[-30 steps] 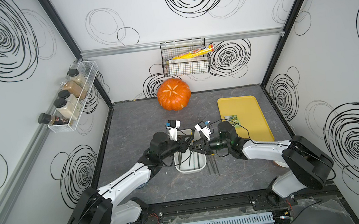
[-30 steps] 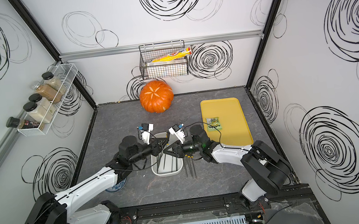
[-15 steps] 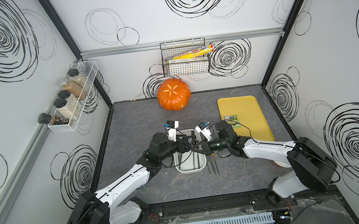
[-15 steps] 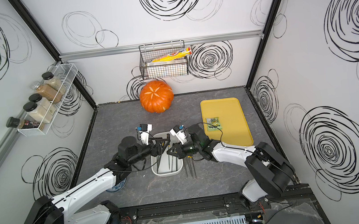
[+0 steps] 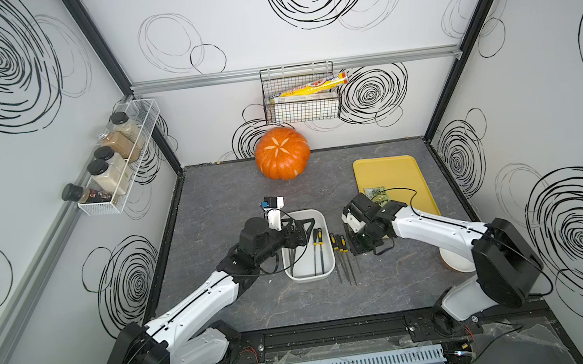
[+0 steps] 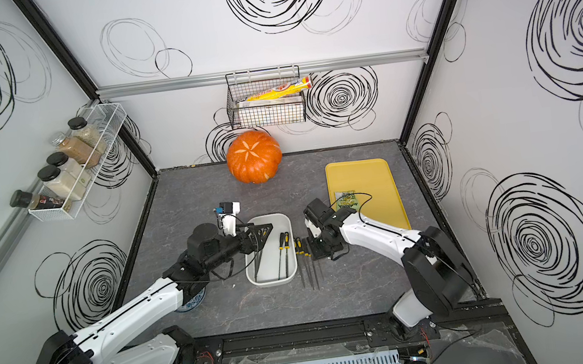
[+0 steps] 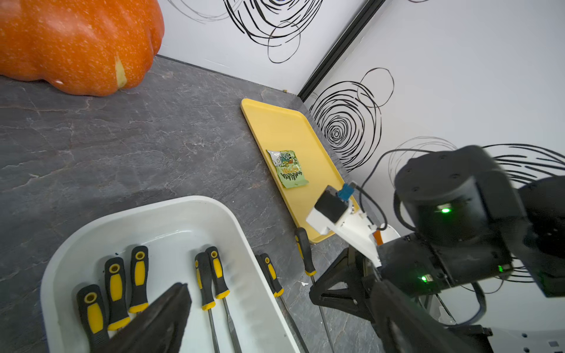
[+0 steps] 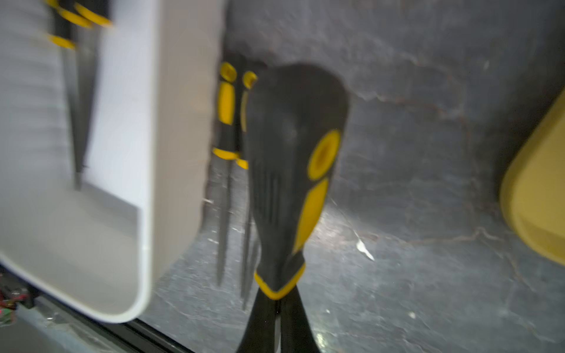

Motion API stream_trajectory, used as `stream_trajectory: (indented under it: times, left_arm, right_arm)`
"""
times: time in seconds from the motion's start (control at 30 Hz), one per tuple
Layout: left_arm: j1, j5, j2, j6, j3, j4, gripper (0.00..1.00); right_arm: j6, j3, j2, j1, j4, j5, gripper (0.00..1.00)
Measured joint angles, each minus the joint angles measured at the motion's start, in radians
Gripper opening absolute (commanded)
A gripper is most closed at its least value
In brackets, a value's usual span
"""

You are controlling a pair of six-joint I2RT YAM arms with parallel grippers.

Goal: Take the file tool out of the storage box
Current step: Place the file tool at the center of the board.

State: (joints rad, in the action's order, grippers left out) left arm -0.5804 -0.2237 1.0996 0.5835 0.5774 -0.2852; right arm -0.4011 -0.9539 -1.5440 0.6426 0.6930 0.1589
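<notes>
White rectangular plastic storage box (image 5: 318,213) is sitting beneath the left hand (image 6: 260,236), which is gaping wide and holding nothing. Beside it, the right hand (image 8: 276,321) is clamping tight on a black-and-yellow-handled file tool (image 8: 290,171).

Files (image 7: 217,275) lying in storage box (image 7: 171,214): five
Files (image 5: 343,244) showing outside it: three
Pumpkins (image 5: 282,152) sitting on desk (image 5: 227,198): one
Yellow trays (image 5: 387,175): one
Packets (image 5: 376,195): one
Wire baskets (image 5: 302,110): one
Spice jars (image 5: 106,167): five

Blurred across the right wrist view: held file tool (image 8: 284,152), storage box (image 8: 122,152), counter (image 8: 428,152); blade concealed behind right claw (image 8: 276,308). Cut off at the left wrist view's edge: pumpkin (image 7: 76,42), fingers of left claw (image 7: 281,288). Largely covered by arms, each in a top view: white bowl (image 5: 457,264), blue-rimmed dish (image 6: 193,304).
</notes>
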Motion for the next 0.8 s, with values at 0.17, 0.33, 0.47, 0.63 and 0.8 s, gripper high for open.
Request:
stream_trajectory:
  times: [0.17, 0.33, 0.47, 0.63, 0.8]
  left_arm:
    - [0.0, 0.013, 0.0, 0.0, 0.0, 0.003, 0.99]
    - [0.0, 0.018, -0.006, 0.0, 0.0, 0.016, 0.99]
    - [0.0, 0.024, -0.016, -0.003, 0.0, 0.032, 0.99]
    - [0.0, 0.028, -0.021, -0.008, 0.0, 0.043, 0.99]
    - [0.0, 0.028, -0.021, -0.009, 0.0, 0.053, 0.99]
  right_arm:
    - [0.015, 0.001, -0.055, -0.052, 0.082, -0.011, 0.01]
    - [0.044, -0.041, -0.13, -0.055, 0.122, 0.036, 0.0]
    - [0.055, -0.066, -0.174, -0.055, 0.134, 0.071, 0.0]
    - [0.063, -0.105, -0.213, -0.055, 0.149, 0.108, 0.01]
    - [0.075, -0.16, -0.273, -0.055, 0.156, 0.14, 0.01]
